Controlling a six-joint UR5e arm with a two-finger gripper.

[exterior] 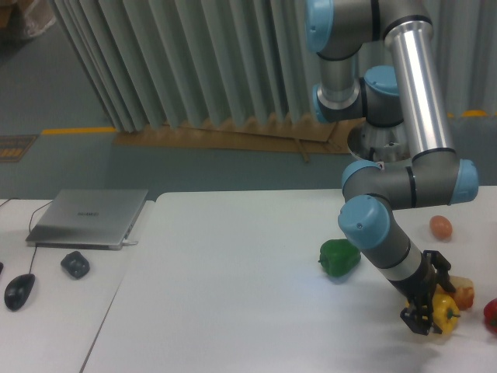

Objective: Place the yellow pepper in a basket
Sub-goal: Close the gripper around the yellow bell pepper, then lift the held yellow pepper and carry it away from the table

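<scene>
The yellow pepper [446, 314] lies on the white table [233, 295] at the right front, glossy, with a dark stem pointing right. My gripper [429, 311] is down at the pepper, its black fingers on either side of it and touching it. The pepper looks gripped, resting on or just above the table. No basket is in view.
A green pepper [339, 257] lies left of the arm. An orange-brown lump [463, 295] sits just behind the yellow pepper, a red item [491, 315] at the right edge, an egg-like orange ball [440, 226] further back. A laptop [89, 217] and two mice [75, 264] are at the left.
</scene>
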